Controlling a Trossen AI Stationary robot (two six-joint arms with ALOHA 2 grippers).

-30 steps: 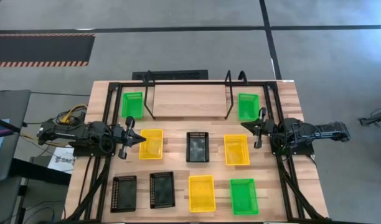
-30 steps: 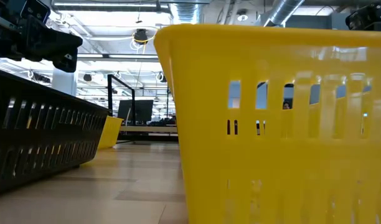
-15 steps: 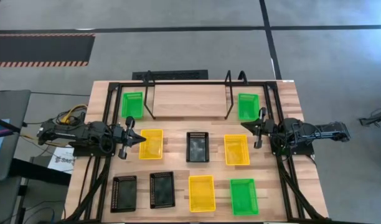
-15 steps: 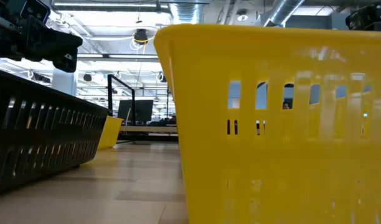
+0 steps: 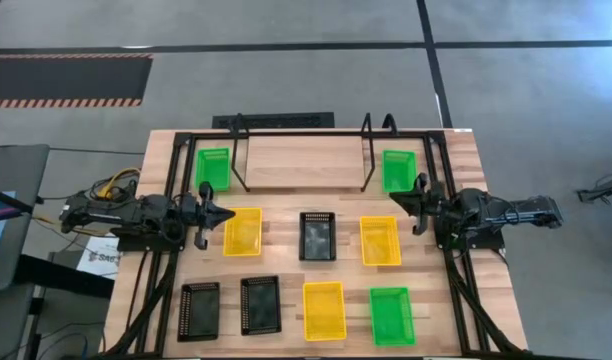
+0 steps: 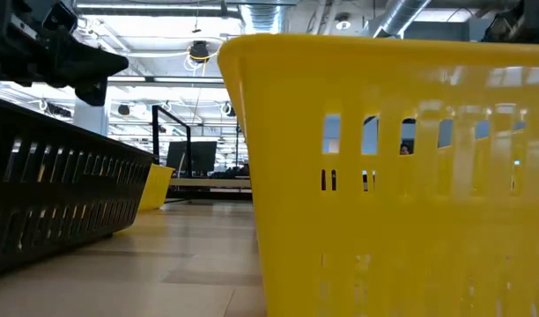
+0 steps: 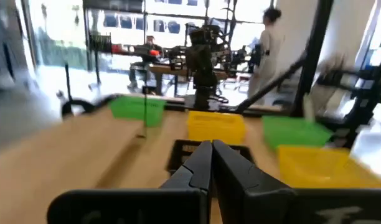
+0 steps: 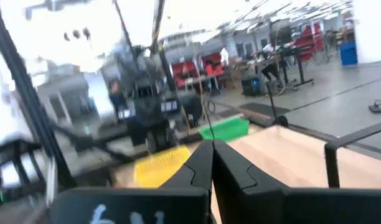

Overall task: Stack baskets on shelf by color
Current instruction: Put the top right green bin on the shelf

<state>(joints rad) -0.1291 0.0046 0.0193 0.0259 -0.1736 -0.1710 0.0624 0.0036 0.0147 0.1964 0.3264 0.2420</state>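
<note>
Several baskets stand on their bottoms on the wooden table. Green ones [image 5: 212,167] [image 5: 397,170] flank the shelf [image 5: 301,160] at the far side, and a third green [image 5: 391,316] is near right. Yellow baskets [image 5: 242,231] [image 5: 380,241] [image 5: 324,310] and black ones [image 5: 317,236] [image 5: 199,311] [image 5: 259,305] fill the middle and near rows. My left gripper [image 5: 224,214] hangs shut at the table's left, above the left yellow basket's edge, its fingers [image 7: 211,149] together. My right gripper [image 5: 394,198] hangs shut at the right, its fingers [image 8: 211,146] together.
Black metal frame rods [image 5: 176,250] run along the table's left and right sides under the arms. The shelf has upright black loops [image 5: 238,150] at both ends. In the low view a yellow basket [image 6: 393,176] fills the foreground. People show in the room beyond.
The left gripper has swung its fingers a little toward the far side; the right one has tipped its fingers up a little. Both stay shut. No basket has moved.
</note>
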